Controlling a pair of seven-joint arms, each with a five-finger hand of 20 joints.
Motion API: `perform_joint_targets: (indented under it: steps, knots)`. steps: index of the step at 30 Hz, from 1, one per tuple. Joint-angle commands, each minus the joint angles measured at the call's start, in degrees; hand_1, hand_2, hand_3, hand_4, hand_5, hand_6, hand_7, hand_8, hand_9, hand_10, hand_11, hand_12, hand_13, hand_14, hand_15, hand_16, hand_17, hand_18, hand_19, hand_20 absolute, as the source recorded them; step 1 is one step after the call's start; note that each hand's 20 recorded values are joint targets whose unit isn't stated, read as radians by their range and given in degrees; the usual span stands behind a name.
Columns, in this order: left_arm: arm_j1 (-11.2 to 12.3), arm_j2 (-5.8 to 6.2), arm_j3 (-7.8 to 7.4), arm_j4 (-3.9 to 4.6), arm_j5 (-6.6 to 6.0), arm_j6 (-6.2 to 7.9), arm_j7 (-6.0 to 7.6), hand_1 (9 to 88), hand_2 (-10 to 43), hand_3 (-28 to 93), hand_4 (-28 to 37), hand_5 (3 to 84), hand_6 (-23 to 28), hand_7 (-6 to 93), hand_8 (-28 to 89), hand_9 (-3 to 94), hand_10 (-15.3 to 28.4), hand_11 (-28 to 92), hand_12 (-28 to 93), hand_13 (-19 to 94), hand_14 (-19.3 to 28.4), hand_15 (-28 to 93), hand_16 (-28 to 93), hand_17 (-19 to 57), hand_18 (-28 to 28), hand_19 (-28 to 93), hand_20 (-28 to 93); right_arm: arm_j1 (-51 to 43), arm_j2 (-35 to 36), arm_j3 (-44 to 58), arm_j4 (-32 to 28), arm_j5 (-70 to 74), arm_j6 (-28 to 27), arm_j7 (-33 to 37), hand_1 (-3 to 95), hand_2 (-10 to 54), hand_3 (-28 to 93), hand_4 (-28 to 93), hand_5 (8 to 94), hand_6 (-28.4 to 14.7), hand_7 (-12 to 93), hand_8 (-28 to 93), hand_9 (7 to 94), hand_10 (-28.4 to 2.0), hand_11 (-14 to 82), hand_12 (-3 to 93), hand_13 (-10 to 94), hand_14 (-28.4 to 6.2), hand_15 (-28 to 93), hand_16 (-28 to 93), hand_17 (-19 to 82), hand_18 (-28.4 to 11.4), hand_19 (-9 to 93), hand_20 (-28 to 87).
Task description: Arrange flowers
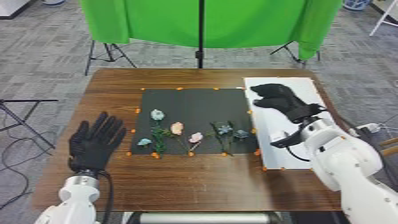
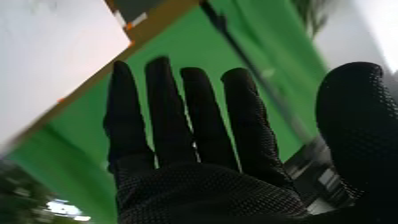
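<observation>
Right robot hand point(image 1: 277, 99), black-gloved: fingers straight, thumb spread, nothing held; found over the white rectangular sheet point(image 1: 278, 156). Left robot hand point(image 1: 96, 144), same black fabric: fingers extended, empty, above the brown wooden surface point(image 1: 191, 187). Peach, pink and bluish flowers point(image 1: 177, 128) on thin stems lie on the black square mat point(image 1: 191, 102) between both hands. Likely step: picking one up. Advised: pinch a single stem below its bloom and lift vertically, sparing close neighbours.
</observation>
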Motion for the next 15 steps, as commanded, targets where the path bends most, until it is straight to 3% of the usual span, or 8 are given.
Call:
perform_joint_targets:
  steps: [1,2,4,5,7,11,13,15]
  knots:
    - [-1.8,1.34,-1.42,2.17,2.34,-3.79,2.38,26.5,14.1,77,-28.3,45.5,10.6,6.8,-9,38.6,16.5,17,7,29,16.1,33,-9,-7.3,16.0,40,12,-1.8,-3.5,3.9,1.1,29.6,6.7,-1.6,16.4,2.8,83,-28,43.5,-1.0,12,-12,44.6,-13.7,5.7,9.9,31,-10.3,8,10,17,-12.7,27,15]
    - [-1.9,1.47,-1.62,2.81,2.36,-5.14,2.58,26.1,13.6,77,-28.3,45.3,10.5,6.3,-9,38.4,16.5,17,7,28,15.9,31,-9,-7.3,16.0,40,12,-2.3,-4.0,4.6,0.9,31.8,6.5,-2.0,14.9,3.2,83,-28,43.6,-1.0,11,-12,44.1,-13.6,5.3,9.4,29,-9.4,7,9,17,-11.8,24,15]
    - [-2.0,1.73,-1.94,2.84,2.34,-5.23,3.6,24.5,12.3,77,-28.3,44.3,10.1,5.7,-8,37.0,16.0,16,7,27,15.3,29,-9,-7.4,15.8,39,11,-3.3,-4.9,5.8,0.4,35.6,5.1,-2.9,12.4,4.0,83,-28,42.8,-1.5,10,-12,42.3,-13.3,4.6,8.4,27,-8.7,6,8,16,-10.5,21,14]
    - [-2.2,1.57,-2.28,3.1,3.31,-6.44,3.97,23.7,11.5,77,-28.3,43.5,9.8,4.8,-8,36.3,15.9,14,6,25,14.8,26,-8,-7.5,15.7,38,11,-4.6,-5.5,6.9,-0.4,38.1,4.8,-3.0,10.7,4.6,83,-28,41.6,-2.3,9,-12,40.4,-13.5,3.9,7.6,26,-8.3,6,6,15,-9.8,19,13]
    - [-2.1,1.35,-2.52,2.83,4.04,-6.23,4.26,23.2,11.3,77,-28.3,43.0,9.6,4.4,-8,35.5,15.5,13,6,24,14.2,24,-8,-7.4,15.6,38,11,-5.0,-5.8,7.4,-0.7,39.4,4.9,-3.1,9.3,4.8,83,-28,41.0,-3.1,8,-12,39.7,-13.4,3.7,7.1,25,-7.9,6,5,15,-9.5,17,13]
    - [-1.4,0.51,-3.16,2.31,4.13,-6.67,4.18,22.7,11.4,77,-28.3,42.5,9.4,3.9,-8,35.1,15.2,13,6,23,13.4,21,-7,-7.2,15.3,37,11,-5.1,-6.2,8.0,-1.4,40.1,5.4,-3.4,9.2,5.3,83,-28,41.1,-3.8,7,-12,39.7,-13.4,4.8,7.0,25,-7.8,6,4,15,-9.4,17,13]
    - [-0.9,-0.1,-3.49,1.92,4.11,-6.13,4.21,22.4,11.7,77,-28.3,42.4,9.4,3.9,-8,34.9,15.1,13,6,23,13.4,21,-7,-7.2,15.2,36,11,-5.6,-6.2,8.2,-2.1,39.9,5.3,-3.4,9.3,5.5,83,-28,41.2,-3.7,7,-11,39.7,-13.4,5.1,6.8,26,-7.7,7,4,15,-9.4,17,13]
    - [-0.8,0.1,-3.67,1.74,4.03,-6.09,4.17,22.1,12.0,76,-28.3,42.4,9.4,3.8,-8,34.8,15.1,12,6,23,13.4,21,-7,-7.2,15.2,36,11,-6.2,-6.5,8.4,-2.6,39.9,4.9,-3.7,9.6,5.6,84,-28,41.7,-3.6,7,-11,39.9,-13.4,5.3,6.8,26,-7.8,7,4,15,-9.4,17,13]
